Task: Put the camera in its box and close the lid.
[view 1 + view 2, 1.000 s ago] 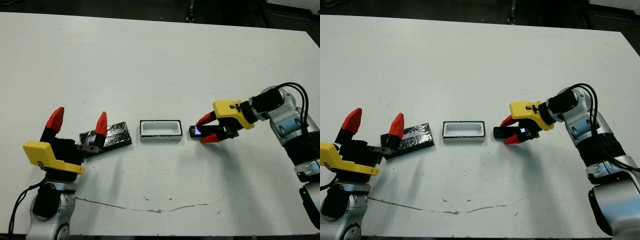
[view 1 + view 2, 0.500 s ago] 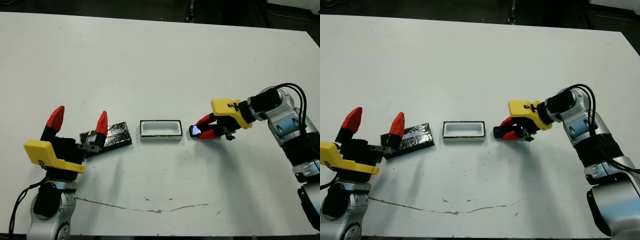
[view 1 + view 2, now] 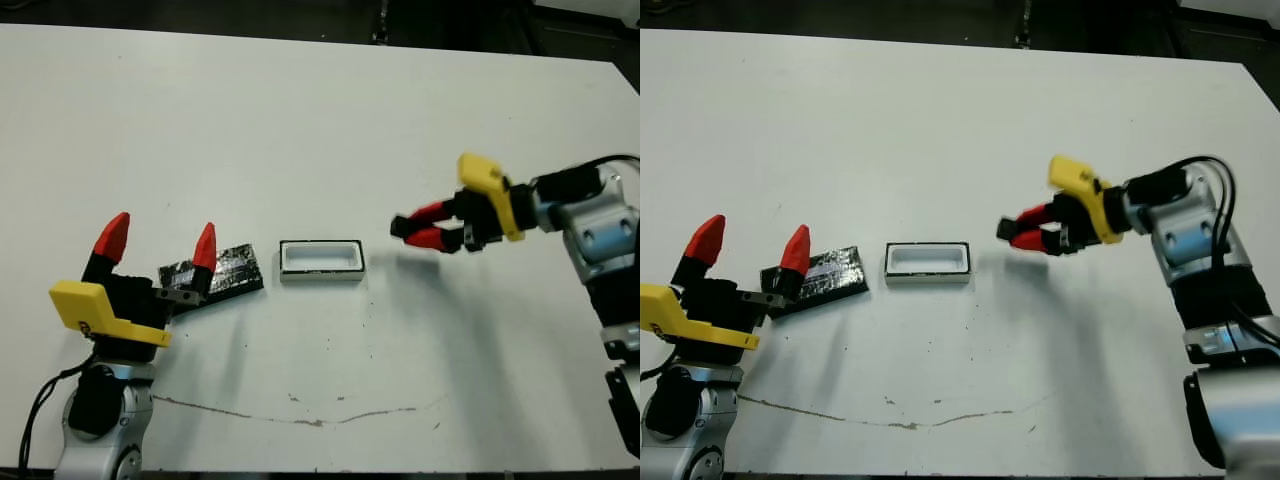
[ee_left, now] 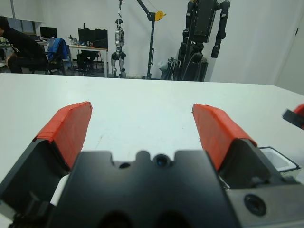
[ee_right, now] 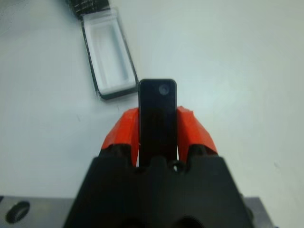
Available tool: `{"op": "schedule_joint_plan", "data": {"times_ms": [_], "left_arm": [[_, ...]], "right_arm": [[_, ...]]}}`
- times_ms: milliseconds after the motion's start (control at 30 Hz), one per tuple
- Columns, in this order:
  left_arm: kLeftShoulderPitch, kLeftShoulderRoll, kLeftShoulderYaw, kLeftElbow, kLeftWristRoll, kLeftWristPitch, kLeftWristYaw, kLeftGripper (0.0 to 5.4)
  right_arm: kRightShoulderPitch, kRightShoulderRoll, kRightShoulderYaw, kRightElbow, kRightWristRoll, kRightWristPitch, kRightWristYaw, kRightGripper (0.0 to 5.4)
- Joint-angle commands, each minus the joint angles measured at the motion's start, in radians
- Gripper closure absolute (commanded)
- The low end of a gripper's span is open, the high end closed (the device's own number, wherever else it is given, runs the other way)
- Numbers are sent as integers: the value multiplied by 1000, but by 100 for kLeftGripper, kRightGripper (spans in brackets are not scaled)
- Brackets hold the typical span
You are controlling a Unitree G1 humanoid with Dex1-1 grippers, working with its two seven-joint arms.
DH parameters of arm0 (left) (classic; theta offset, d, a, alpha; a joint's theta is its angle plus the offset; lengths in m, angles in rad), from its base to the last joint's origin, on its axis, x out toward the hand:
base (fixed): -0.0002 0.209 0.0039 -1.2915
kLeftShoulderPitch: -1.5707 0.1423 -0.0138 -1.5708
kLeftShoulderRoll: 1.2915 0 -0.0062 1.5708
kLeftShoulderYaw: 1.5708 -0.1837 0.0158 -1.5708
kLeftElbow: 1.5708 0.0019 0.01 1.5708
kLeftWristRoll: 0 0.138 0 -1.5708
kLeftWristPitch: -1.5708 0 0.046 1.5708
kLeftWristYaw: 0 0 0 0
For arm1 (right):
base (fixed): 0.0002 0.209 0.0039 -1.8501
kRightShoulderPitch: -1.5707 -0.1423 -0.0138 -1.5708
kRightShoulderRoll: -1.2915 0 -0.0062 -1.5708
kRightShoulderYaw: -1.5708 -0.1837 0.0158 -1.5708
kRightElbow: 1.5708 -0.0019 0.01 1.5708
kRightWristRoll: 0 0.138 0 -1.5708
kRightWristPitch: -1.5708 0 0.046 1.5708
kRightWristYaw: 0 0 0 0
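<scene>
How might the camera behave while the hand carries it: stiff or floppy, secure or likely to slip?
The camera probably stays stiff: it juts straight from the right hand, unsupported, without sagging. Its smooth, glossy face suggests it could slip. It looks light, being slim and held clear of the table by two fingertips.

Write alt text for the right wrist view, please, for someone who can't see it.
Two red fingers of the right gripper clamp a slim black camera that sticks out lengthwise between them, above a white table. Beyond it lies the open white box, empty, with an edge of the shiny black lid past it.
</scene>
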Motion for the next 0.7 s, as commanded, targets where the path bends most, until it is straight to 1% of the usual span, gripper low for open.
{"op": "schedule_joint_plan", "data": {"times_ms": [33, 133, 233, 367, 500, 600, 700], "left_arm": [[18, 3, -2, 2, 0, 8, -3, 0], [20, 5, -3, 4, 7, 1, -2, 0], [21, 7, -2, 3, 0, 5, -8, 0], [20, 5, -5, 3, 4, 3, -5, 0], [20, 1, -8, 0, -1, 5, -3, 0], [23, 9, -9, -3, 13, 2, -4, 0], [21, 4, -9, 2, 10, -4, -4, 0]], "right_arm": [[-2, 31, -15, -66, 42, 69, -39, 372], [23, 72, -20, -111, 72, 60, -73, 372], [27, 114, -9, -130, 104, 93, -90, 372], [-6, 166, 21, -90, 135, 127, -57, 372], [-34, 198, 65, -62, 112, 98, -52, 372], [-62, 219, 96, -47, 100, 112, -50, 372], [-79, 233, 116, -41, 93, 126, -56, 372]]}}
